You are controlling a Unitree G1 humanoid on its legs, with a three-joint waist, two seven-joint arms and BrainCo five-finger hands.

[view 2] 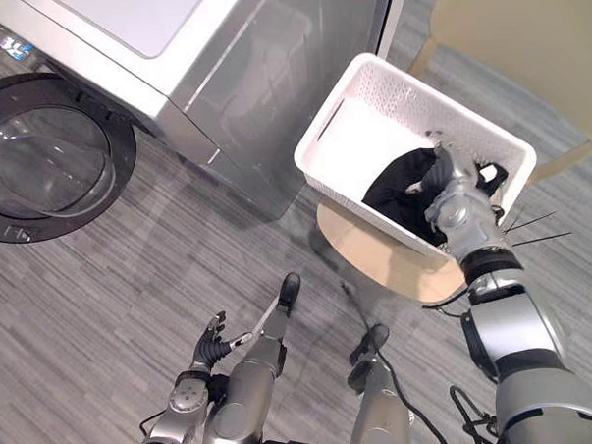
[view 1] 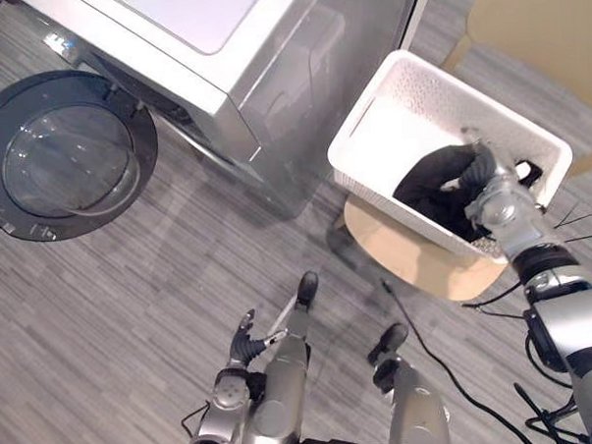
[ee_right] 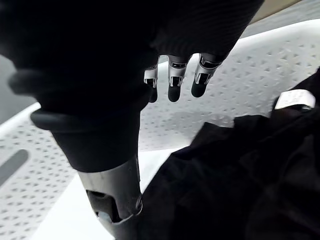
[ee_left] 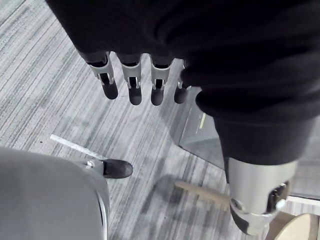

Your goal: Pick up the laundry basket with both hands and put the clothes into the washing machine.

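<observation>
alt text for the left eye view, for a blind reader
The robot's right hand, fingers open, reaches into a white laundry basket over the black clothes in it. The basket sits on a round wooden stool beside a silver washing machine whose round door stands open. The left hand hangs low, open.

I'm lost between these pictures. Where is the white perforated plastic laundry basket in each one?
Left eye view: white perforated plastic laundry basket at upper right, on a round wooden stool.
Right eye view: upper right again.
Left wrist view: aimed at the floor instead.
Right wrist view: its wall, past the right hand.
Shared landmark: the black clothing inside it.
</observation>
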